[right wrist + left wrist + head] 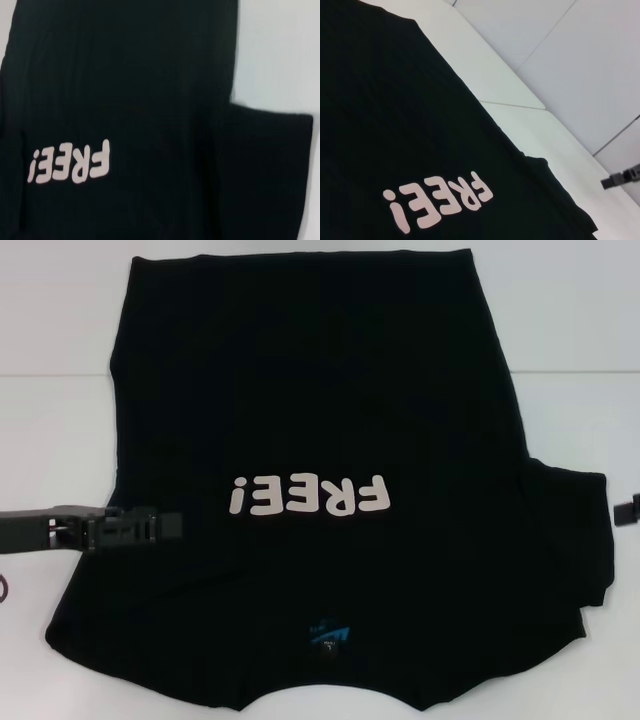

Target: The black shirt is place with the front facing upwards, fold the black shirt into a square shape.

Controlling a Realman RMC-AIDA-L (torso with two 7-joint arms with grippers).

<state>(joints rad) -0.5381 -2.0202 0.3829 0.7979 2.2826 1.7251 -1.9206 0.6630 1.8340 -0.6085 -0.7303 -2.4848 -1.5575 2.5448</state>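
Observation:
The black shirt (320,390) lies spread on the white table (60,440), front up. Its white "FREE!" letters (308,496) read upside down from the head view, and its blue neck label (328,638) is near the front edge. One sleeve (575,540) sticks out on the right. My left gripper (160,527) reaches in from the left, high over the shirt's left edge, black against black cloth. Only the tip of my right gripper (627,510) shows at the right border, off the shirt beside the sleeve. The left wrist view shows the shirt (395,100) and the right gripper (612,181) far off; the right wrist view shows the shirt (150,75).
Bare white table surface surrounds the shirt on the left, right and far side, with a seam line (50,373) running across it. A small dark loop (3,590) shows at the left border, below the left arm.

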